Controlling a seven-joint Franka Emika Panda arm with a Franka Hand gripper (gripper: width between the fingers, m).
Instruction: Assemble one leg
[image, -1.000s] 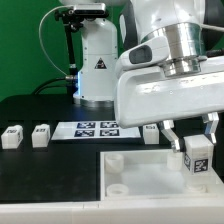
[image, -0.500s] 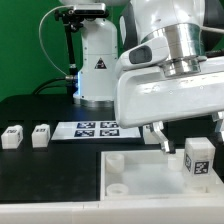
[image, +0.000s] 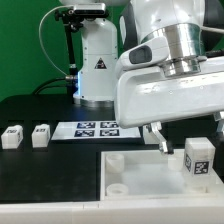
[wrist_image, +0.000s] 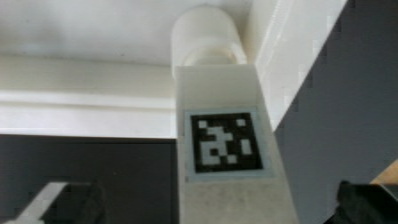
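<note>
A white leg with a black-and-white tag stands upright at the near right corner of the large white panel in the exterior view. My gripper is open right above it. One finger is on each side of the leg, and neither touches it. In the wrist view the leg runs up the middle, and my gripper has its dark fingertips far apart at both corners. Two more legs stand on the black table at the left. A third is partly hidden behind my finger.
The marker board lies on the black table behind the panel. A white robot base with a camera mast stands at the back. The panel has a round socket at its far left corner.
One second ago the fingers were close around the leg. They have since spread apart and let go of it. The leg stays upright on the panel.
</note>
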